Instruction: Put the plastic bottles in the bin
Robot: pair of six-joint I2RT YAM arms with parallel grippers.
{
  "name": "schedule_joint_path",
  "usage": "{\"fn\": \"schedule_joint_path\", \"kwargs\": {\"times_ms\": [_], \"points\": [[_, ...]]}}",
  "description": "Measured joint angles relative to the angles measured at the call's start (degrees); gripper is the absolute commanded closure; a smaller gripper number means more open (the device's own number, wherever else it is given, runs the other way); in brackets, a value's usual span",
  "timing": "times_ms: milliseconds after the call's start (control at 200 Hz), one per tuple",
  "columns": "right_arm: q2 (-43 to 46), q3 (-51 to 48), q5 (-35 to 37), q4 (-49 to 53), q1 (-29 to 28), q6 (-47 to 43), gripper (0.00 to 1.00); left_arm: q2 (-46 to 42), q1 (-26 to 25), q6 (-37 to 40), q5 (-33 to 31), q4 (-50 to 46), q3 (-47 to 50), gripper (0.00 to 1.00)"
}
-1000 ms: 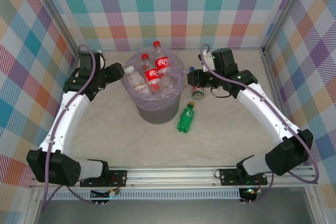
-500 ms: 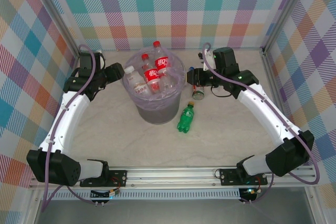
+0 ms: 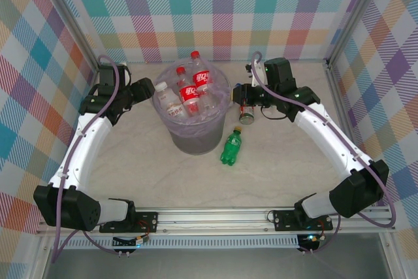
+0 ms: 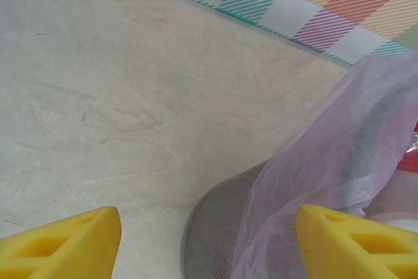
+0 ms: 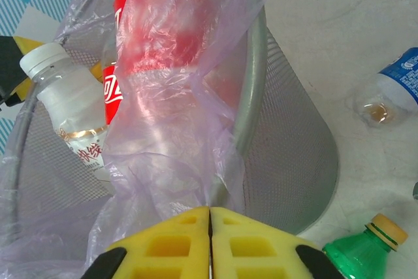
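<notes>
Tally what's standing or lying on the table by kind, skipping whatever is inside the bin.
Green bottle: 1
Blue-labelled bottle: 1
Bin: 1
Can: 1
Total: 4
</notes>
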State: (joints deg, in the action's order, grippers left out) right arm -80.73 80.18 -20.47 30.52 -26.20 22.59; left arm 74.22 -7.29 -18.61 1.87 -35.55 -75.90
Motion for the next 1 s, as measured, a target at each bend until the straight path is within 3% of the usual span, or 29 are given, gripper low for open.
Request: {"fn": "schedule_joint_path", "kwargs": {"times_ms": [205, 860, 1000], "points": [[0.7, -1.6, 0.1, -1.0, 0.3, 0.6, 1.0, 0.0, 0.1, 0.0, 0.0, 0.0, 0.0, 0.29], [6.8, -15.6, 2.2, -5.2, 0.7, 3.8, 1.0, 1.0, 0.1, 0.0, 0.1, 1.5, 0.0, 0.29], [6.3, -14.8, 2.5, -4.6, 0.7, 3.4, 0.7, 1.0, 0.1, 0.0, 0.2, 1.5, 0.0, 0.3]]}}
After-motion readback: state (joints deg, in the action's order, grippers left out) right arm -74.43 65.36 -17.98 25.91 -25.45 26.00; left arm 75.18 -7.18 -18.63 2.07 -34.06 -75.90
